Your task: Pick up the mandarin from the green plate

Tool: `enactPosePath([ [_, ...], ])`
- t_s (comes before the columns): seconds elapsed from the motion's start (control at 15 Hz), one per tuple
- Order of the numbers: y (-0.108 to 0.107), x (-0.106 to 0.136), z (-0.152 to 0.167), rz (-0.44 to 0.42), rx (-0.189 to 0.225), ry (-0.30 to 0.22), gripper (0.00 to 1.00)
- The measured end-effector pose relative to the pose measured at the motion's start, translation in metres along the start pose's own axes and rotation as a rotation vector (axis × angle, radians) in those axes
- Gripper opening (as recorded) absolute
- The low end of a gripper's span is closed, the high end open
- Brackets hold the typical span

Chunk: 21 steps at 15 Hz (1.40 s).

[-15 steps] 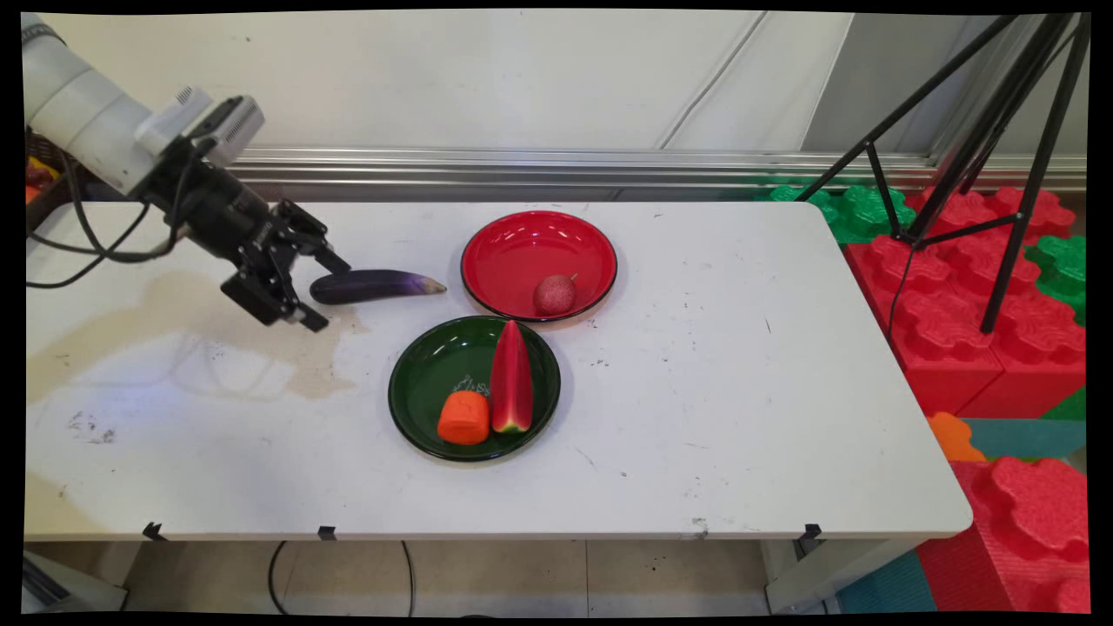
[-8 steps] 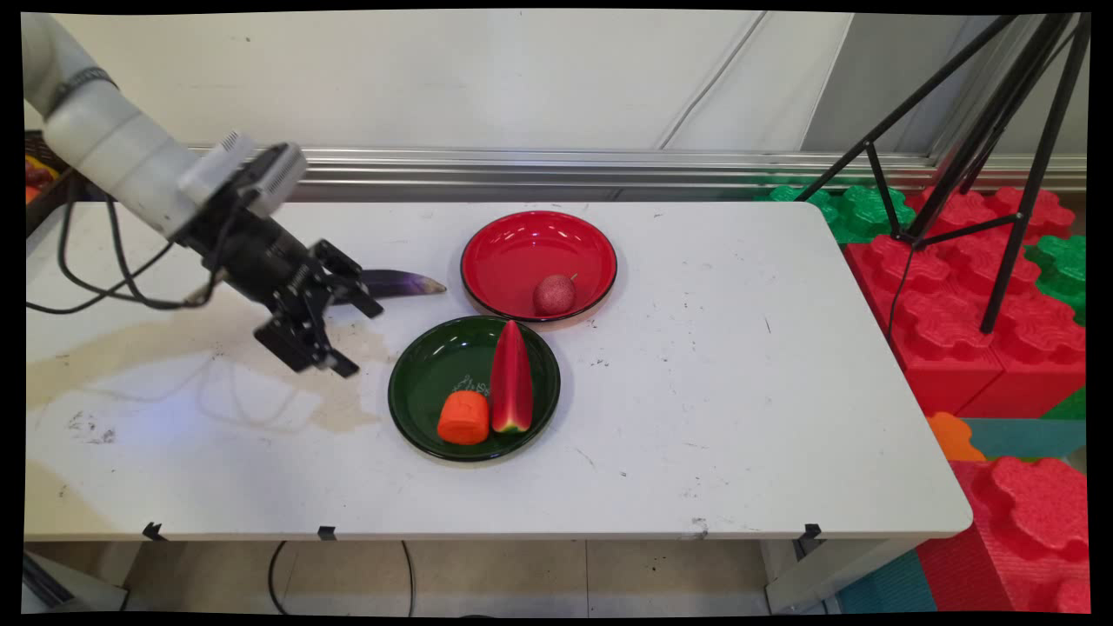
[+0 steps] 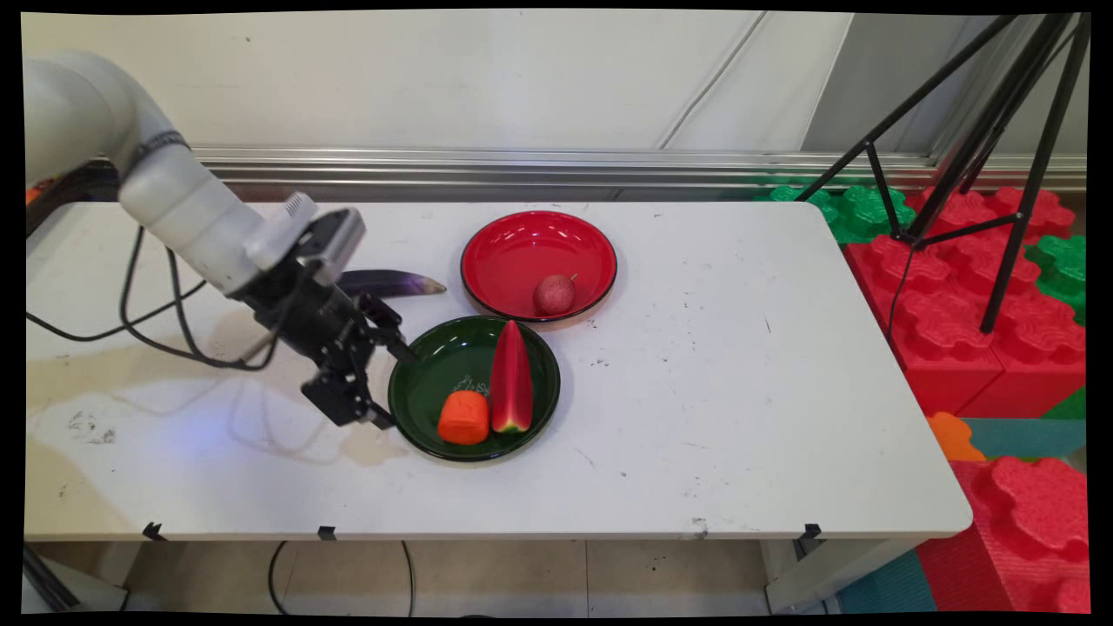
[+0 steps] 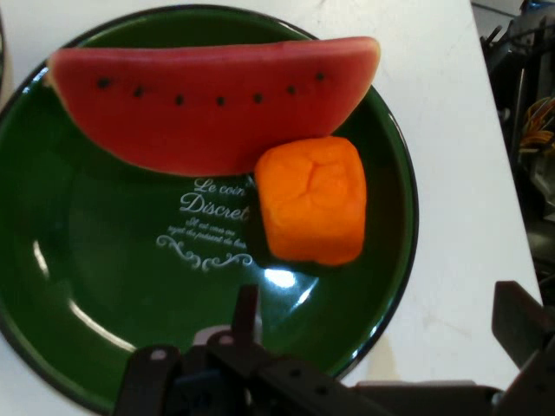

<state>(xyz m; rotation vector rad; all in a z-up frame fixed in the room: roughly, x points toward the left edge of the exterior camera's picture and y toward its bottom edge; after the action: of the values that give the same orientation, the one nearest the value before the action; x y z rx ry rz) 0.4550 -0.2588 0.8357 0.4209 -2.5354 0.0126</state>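
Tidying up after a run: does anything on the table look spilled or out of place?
Yes: a brownish dried stain spreads across the table's left part, and the eggplant lies loose outside both plates.

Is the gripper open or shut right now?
Open. The gripper has its fingers spread apart at the green plate's left rim, with nothing held between them.

Two plates stand on the bench: one green plate (image 3: 426, 382) and one red plate (image 3: 522, 252). There is one watermelon slice (image 3: 511, 378), one orange block (image 3: 463, 417), one eggplant (image 3: 396, 283) and one small reddish fruit (image 3: 555, 294).
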Motion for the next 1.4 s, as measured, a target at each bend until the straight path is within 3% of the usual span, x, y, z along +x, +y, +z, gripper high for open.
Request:
enactPosePath([
  [0.67, -0.002, 0.019, 0.056, -0.016, 0.031, -0.013, 1.0],
  [1.33, -0.007, 0.025, 0.082, -0.028, 0.037, -0.022, 1.0],
  [1.4, -0.007, 0.025, 0.083, -0.027, 0.038, -0.021, 0.0],
])
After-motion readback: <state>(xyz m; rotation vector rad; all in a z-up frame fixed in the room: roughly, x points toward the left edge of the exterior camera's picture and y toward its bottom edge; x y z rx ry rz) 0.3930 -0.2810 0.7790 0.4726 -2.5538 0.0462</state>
